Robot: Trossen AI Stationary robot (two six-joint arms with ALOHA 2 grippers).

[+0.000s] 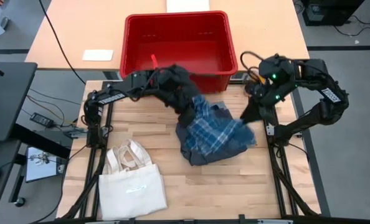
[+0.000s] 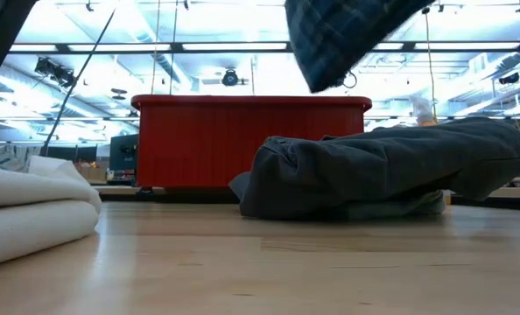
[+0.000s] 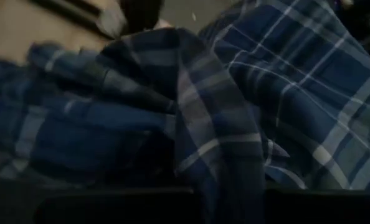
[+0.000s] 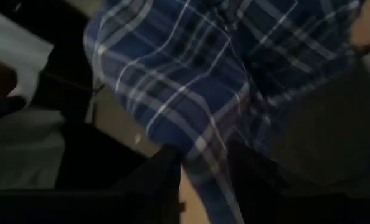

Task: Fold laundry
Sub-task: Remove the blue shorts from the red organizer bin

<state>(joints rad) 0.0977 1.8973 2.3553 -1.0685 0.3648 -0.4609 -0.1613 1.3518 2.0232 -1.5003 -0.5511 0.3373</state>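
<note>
The blue-and-white plaid piece (image 1: 215, 129) is raised between both arms; in the low view its hanging edge (image 2: 347, 35) shows at the top. Beneath it a charcoal garment (image 2: 391, 171) lies bunched on the table, and its dark edge (image 1: 197, 154) sticks out toward the near side. My left gripper (image 1: 191, 107) is at the plaid's far-left end and is buried in the cloth. My right gripper (image 4: 203, 177) is at the plaid's right edge (image 1: 247, 118), shut on it. The light grey top is not in view. My left gripper holds the plaid piece at its far-left end (image 3: 191, 93). The cloth drapes over the fingers and hides the place of contact, and bunched folds hang around the gripper. My right gripper pinches a narrow bunched strip of the plaid's right edge (image 4: 205, 155) between its two fingers (image 4: 166, 180). It comes at the cloth slanting down from the table's right, and the cloth there is off the table.
A red bin (image 1: 175, 43) stands at the table's far edge, just behind the left arm. A cream tote bag (image 1: 132, 180) lies flat at the near left, also in the low view (image 2: 32, 210). Bare wood (image 1: 235, 186) lies near and right of the garments.
</note>
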